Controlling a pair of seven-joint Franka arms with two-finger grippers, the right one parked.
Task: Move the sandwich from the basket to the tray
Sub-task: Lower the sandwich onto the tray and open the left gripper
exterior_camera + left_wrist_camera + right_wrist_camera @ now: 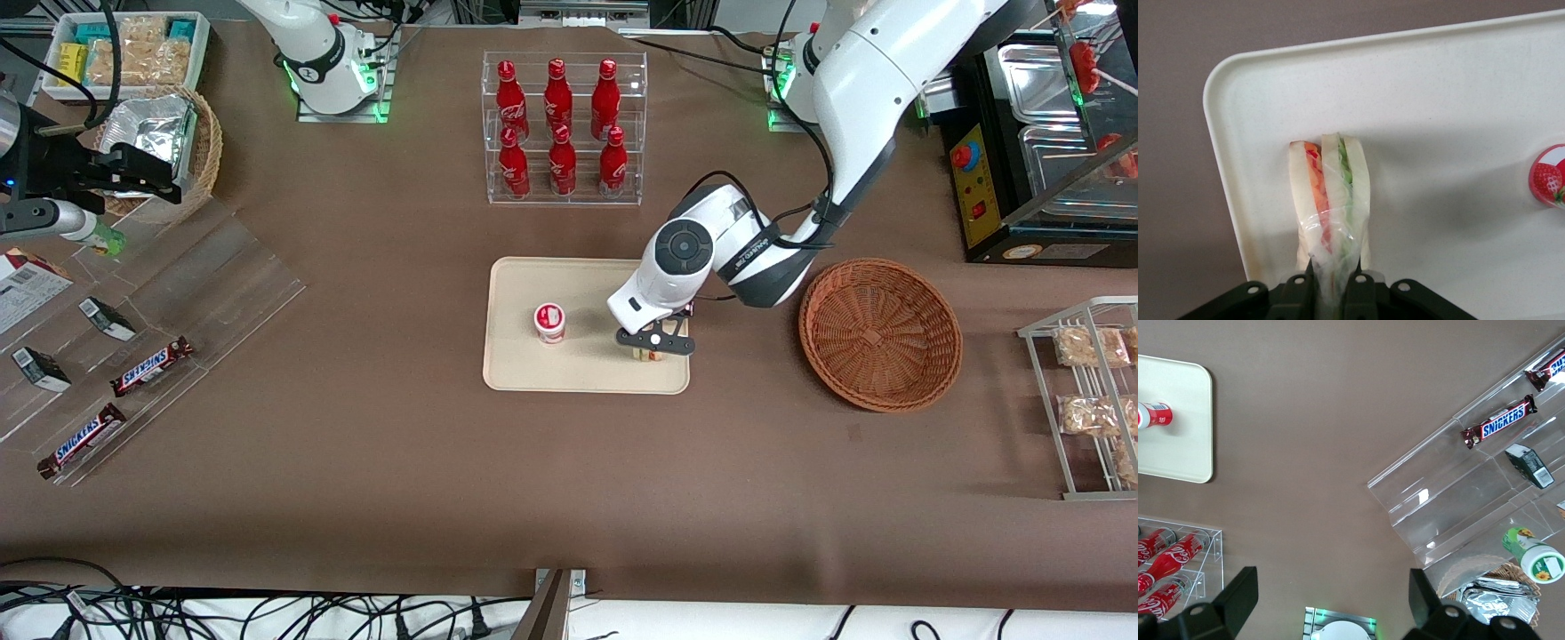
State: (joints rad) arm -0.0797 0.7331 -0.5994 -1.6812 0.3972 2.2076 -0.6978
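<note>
The sandwich (1328,193), a wrapped wedge of white bread with red and green filling, stands on the cream tray (1438,100) close to its corner and rim. My left gripper (1333,285) is shut on the top of the sandwich's clear wrap, directly above it. In the front view the gripper (653,348) is low over the tray (524,369) at the edge nearest the basket, with a bit of the sandwich (649,356) showing beneath it. The reddish-brown wicker basket (880,333) sits beside the tray toward the working arm's end, and nothing shows in it.
A strawberry-lidded cup (549,322) stands on the tray beside the sandwich. A clear rack of red bottles (564,129) stands farther from the camera than the tray. Acrylic steps with Snickers bars (151,366) lie toward the parked arm's end. A wire rack of snack packets (1089,391) is at the working arm's end.
</note>
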